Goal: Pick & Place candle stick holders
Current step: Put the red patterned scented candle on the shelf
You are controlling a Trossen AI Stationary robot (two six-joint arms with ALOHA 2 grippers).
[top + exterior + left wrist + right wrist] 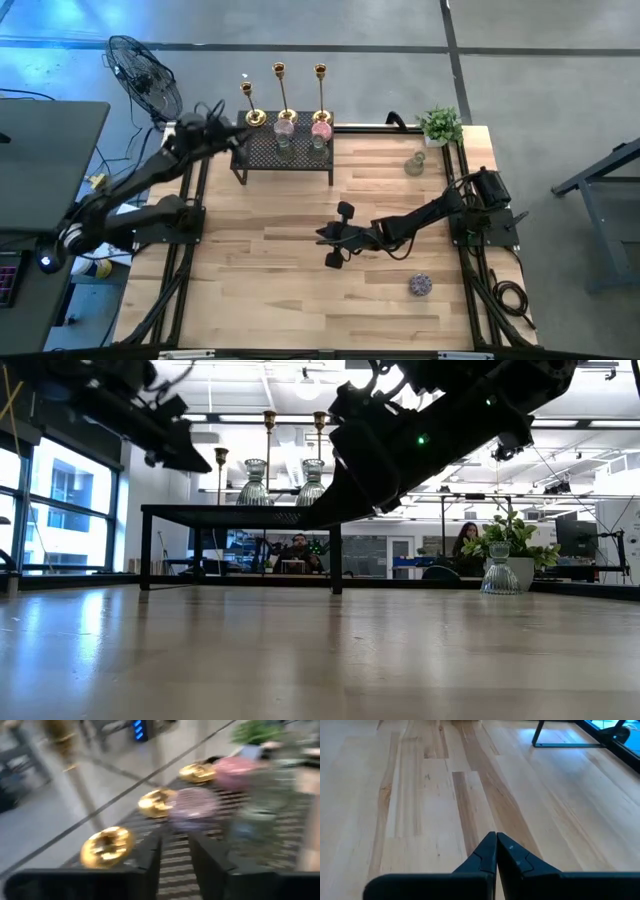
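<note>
Three gold candlesticks stand by their round bases along the far edge of the black mesh rack. Two pink holders and two pale green ones stand on the rack in front of them. Another pale holder stands on the table by the plant, and a purple one near the front right. My left gripper hovers over the rack's far left corner, slightly open and empty, beside the gold bases. My right gripper hangs over the table's middle, shut and empty.
A small potted plant stands at the table's far right corner. A fan stands beyond the far left corner. People sit in the room behind the table. Bare wood lies across the table's near half.
</note>
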